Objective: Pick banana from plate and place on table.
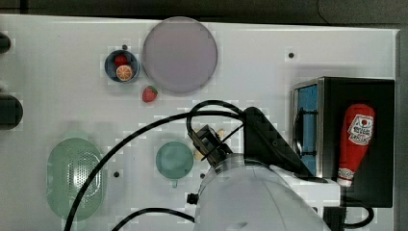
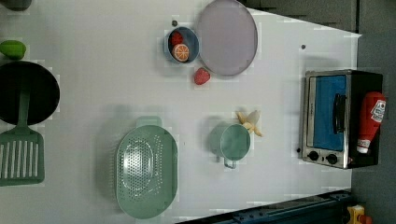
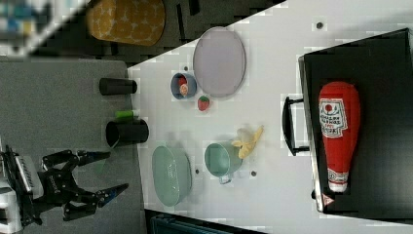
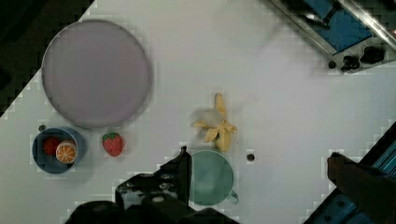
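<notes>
the gripper (image 3: 100,173) hangs off the desk's edge in the right view, jaws spread wide with nothing between them. in the wrist view the two dark fingers (image 4: 180,170) sit at the near edge of the picture, wide apart, with bare desk and the cup between them.

closest thing to the jaws is the pale green cup (image 4: 211,177), standing upright on the white desk (image 2: 93,84). the banana (image 4: 215,125) lies right beside that cup's rim, on the desk surface, half peeled with the skin flaps splayed out. it's clear of the jaws, not touched by either finger. in the top view the arm's wrist covers most of it, and just a scrap of it pokes out next to the cup.

in the left view the green perforated strainer (image 2: 146,171) sits to the left view's left of the cup, well apart from the banana.

further out, a strawberry (image 4: 113,143) lies on the desk just beside the plate (image 4: 95,72), which has nothing on it. the small blue bowl (image 4: 57,150) next to the plate holds an orange slice (image 4: 66,152) and something red.

off to the left view's right there's a toaster oven (image 2: 334,116) with a ketchup bottle (image 2: 371,121) lying on top, well apart from the banana.
</notes>
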{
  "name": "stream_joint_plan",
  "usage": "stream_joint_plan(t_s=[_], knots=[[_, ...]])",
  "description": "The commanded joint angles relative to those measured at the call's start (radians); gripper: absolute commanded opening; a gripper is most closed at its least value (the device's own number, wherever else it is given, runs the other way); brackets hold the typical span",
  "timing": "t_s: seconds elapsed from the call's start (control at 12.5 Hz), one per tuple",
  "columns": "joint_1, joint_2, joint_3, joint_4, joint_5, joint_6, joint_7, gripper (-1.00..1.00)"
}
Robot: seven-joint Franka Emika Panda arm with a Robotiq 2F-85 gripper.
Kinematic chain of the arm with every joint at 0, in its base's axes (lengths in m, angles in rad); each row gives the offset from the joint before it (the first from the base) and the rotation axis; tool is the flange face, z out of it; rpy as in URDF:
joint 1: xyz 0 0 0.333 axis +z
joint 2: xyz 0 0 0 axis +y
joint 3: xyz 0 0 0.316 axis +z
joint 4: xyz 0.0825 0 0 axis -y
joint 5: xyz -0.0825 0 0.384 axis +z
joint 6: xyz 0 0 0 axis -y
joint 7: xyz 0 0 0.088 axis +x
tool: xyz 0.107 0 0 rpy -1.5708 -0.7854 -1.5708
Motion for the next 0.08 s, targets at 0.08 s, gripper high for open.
stream_joint_plan(t_s=[0.08], knots=[[0.000,0.047,0.001,-0.027,0.007,-0.002,-0.053,1.00]])
